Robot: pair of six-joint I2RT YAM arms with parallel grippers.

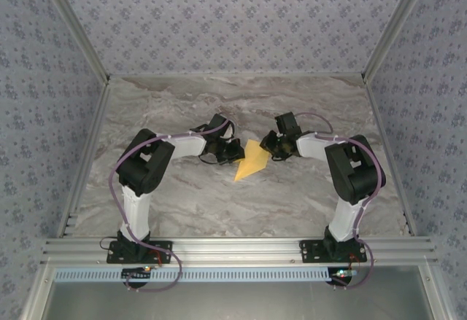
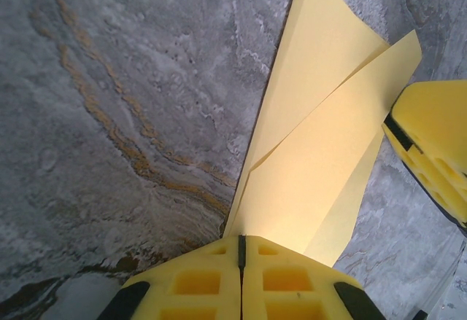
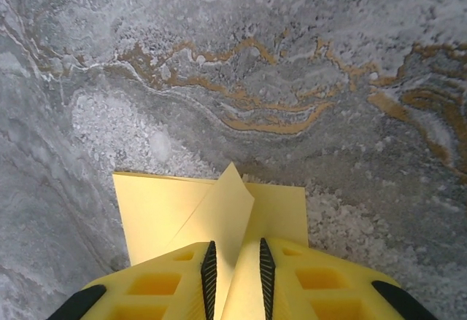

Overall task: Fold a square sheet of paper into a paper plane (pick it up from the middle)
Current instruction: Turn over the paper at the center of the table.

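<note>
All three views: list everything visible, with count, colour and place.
folded paper sheet: one, yellow-orange, table centre between the grippers
table: one, grey marble, under everything
walls: three, lilac floral wallpaper, around the table
rail: one, silver, near edge, under the arm bases
left arm and right arm: two, black and white, reaching to the paper
left gripper: one, yellow, shut at the paper's edge
right gripper: one, yellow, paper flap between its fingers, grip unclear

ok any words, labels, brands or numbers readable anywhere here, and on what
No readable text anywhere.
the paper: plain yellow, no print.
left end effector fingers, right end effector fingers: no markings.
wallpaper: flower pattern only, no letters.
arm bases: any marking is too small to read.
</note>
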